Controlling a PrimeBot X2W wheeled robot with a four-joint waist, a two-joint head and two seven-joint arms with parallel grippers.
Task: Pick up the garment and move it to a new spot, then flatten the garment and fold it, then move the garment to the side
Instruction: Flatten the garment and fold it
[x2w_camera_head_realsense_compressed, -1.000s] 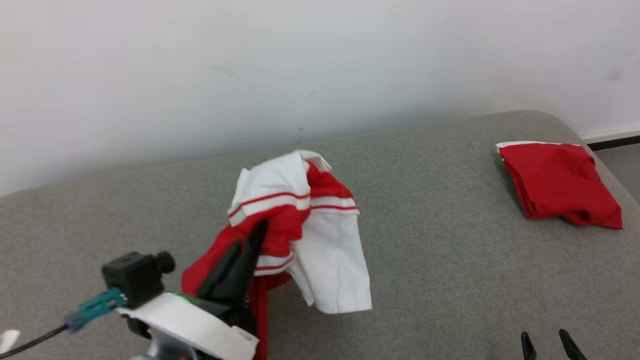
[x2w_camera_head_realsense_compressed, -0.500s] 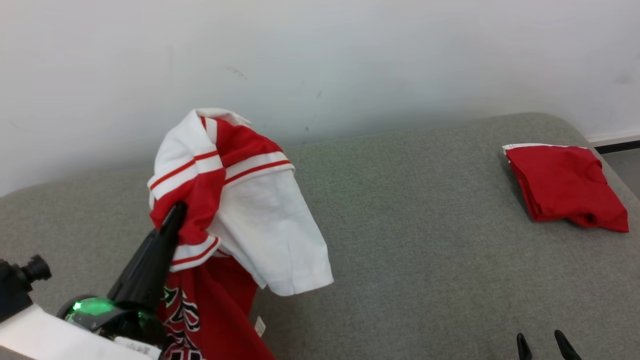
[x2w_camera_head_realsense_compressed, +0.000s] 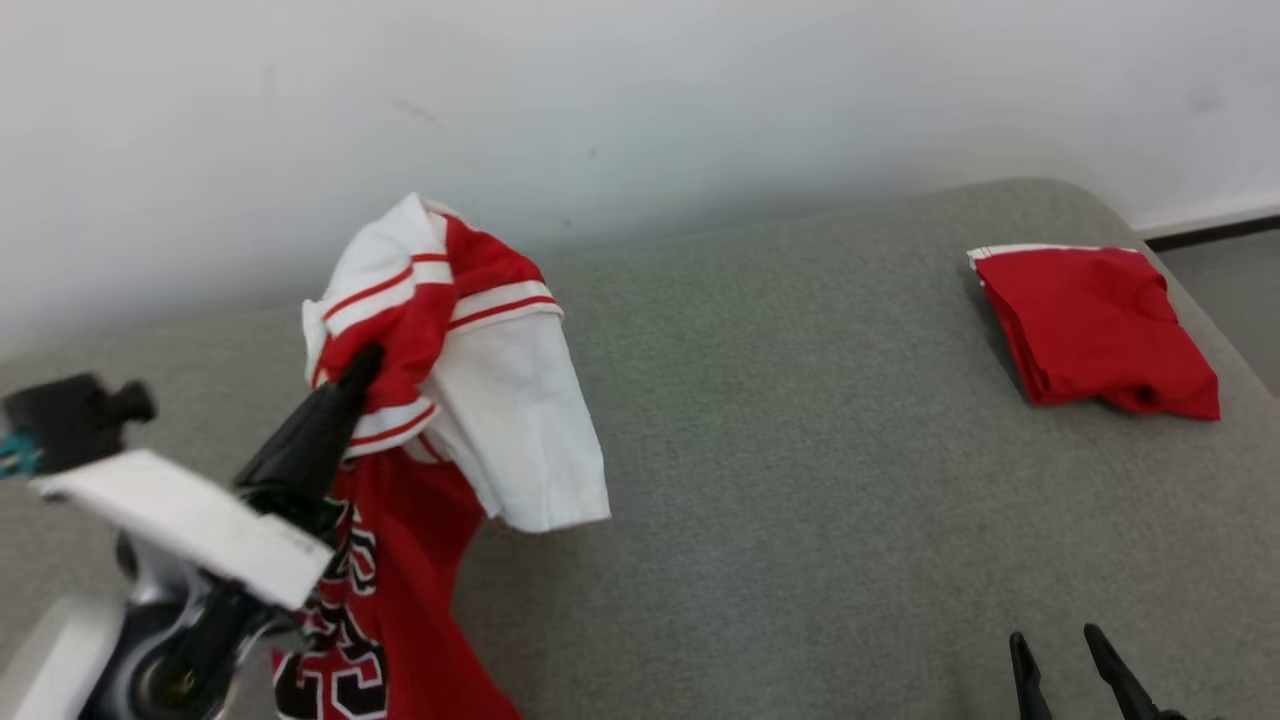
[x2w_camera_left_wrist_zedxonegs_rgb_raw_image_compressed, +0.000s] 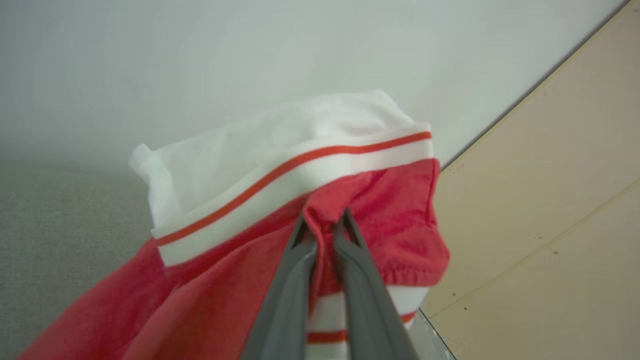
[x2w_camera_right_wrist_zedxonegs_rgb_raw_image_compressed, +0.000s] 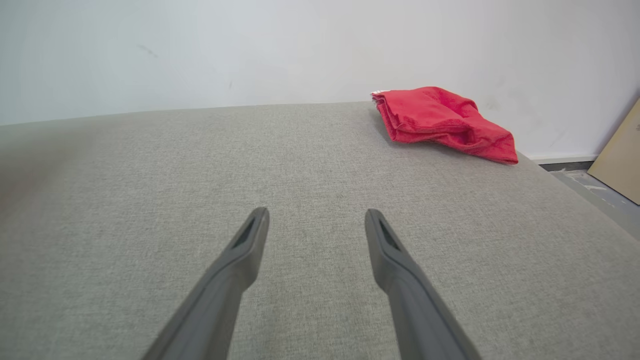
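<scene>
Plain indoor room, grey fabric surface (x2w_camera_head_realsense_compressed: 800, 450), bare white wall (x2w_camera_head_realsense_compressed: 640, 100)

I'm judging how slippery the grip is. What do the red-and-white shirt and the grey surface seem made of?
Shirt: soft knit fabric, perhaps cotton or polyester, matte; it drapes and creases, with ribbed-looking striped trim. Surface: coarse woven upholstery cloth, matte; grainy weave shows, edge looks padded.

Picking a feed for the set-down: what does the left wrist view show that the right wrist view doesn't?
Left wrist: the left gripper shut on a red fold of the jersey. Right wrist: the right gripper open over the grey cushion, and a folded red garment at the far end. Shared: that cushion, the white wall and a beige board.
</scene>
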